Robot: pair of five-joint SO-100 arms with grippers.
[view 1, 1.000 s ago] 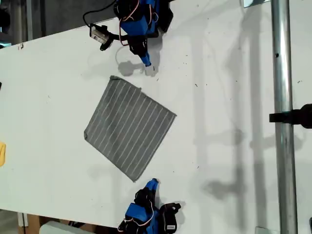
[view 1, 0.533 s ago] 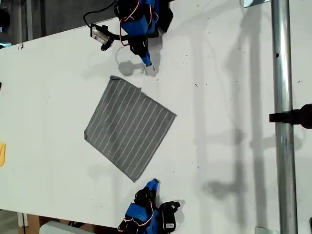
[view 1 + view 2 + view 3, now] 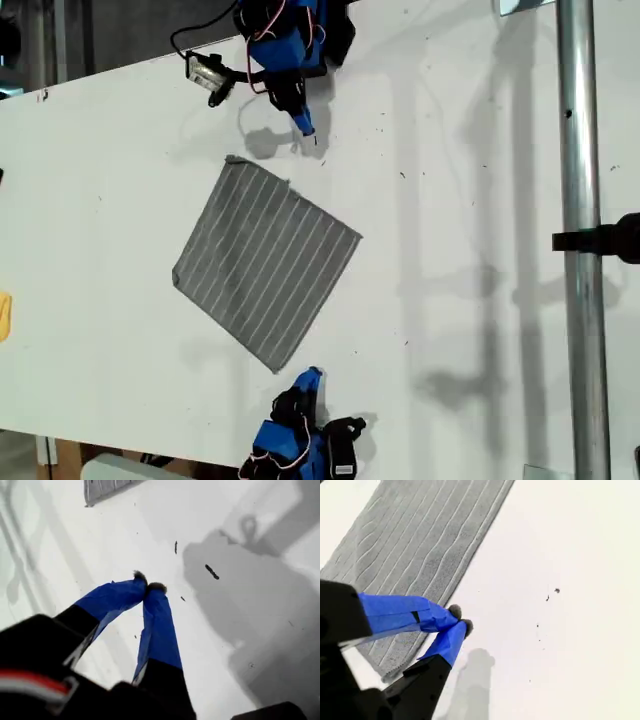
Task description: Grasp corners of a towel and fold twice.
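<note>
The grey striped towel (image 3: 268,262) lies flat on the white table (image 3: 450,200), turned like a diamond. In the exterior view, my first gripper (image 3: 307,130) is at about 1 o'clock from the towel, a little apart from it. Its blue jaws are pinched together on nothing. My second gripper (image 3: 314,374) is at about 5 o'clock from the towel, just beside the bottom corner (image 3: 277,368). Its jaws are pinched together too, with nothing in them. A shiny metal pole (image 3: 578,200) runs along the exterior view's right.
</note>
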